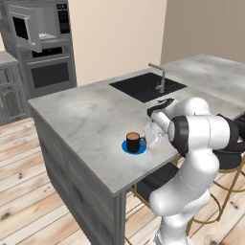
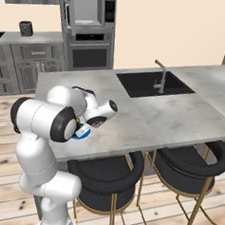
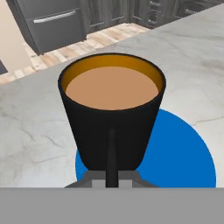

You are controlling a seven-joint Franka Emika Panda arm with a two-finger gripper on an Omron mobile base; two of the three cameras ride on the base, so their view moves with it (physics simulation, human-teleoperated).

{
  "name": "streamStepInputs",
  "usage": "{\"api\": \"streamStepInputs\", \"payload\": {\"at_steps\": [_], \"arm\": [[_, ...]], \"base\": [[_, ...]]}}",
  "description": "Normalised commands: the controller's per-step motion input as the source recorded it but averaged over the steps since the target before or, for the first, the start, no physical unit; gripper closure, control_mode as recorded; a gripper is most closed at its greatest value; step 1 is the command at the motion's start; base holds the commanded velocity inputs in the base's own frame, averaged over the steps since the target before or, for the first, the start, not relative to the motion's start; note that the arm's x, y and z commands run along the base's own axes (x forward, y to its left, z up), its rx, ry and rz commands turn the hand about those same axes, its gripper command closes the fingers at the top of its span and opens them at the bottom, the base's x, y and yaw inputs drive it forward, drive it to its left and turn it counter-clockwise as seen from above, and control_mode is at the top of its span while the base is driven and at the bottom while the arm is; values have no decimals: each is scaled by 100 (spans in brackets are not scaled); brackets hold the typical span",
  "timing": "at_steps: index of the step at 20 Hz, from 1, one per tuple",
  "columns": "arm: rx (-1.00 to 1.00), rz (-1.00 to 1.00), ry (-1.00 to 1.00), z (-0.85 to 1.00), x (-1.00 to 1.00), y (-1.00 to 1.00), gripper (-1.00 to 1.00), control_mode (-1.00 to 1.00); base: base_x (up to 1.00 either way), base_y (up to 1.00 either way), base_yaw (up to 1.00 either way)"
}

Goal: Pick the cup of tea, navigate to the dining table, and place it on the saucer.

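One cup of tea [image 1: 133, 141] is seen upright on one blue saucer [image 1: 135, 149], low and centre on the dining table [image 1: 91, 119].
In the hand view the light brown liquid and handle are shown; the gripper [image 1: 152, 135] is just beside the cup, its state cannot be told. Two stools [image 2: 105, 173] are shown lower right.
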Motion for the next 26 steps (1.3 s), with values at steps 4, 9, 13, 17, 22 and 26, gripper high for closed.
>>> {"api": "streamStepInputs", "payload": {"at_steps": [4,9,13,17,22,26], "arm": [[0,0,1,0,9,0,100,-100],[0,0,0,0,16,-1,100,-100],[0,0,0,0,16,-4,100,-100],[0,0,0,-4,1,-10,100,-100],[0,0,0,-6,0,-14,100,-100],[0,0,0,-17,0,-6,100,-100]], "base": [[0,0,0],[0,0,0],[0,0,0],[0,0,0],[0,0,0],[0,0,0]]}}
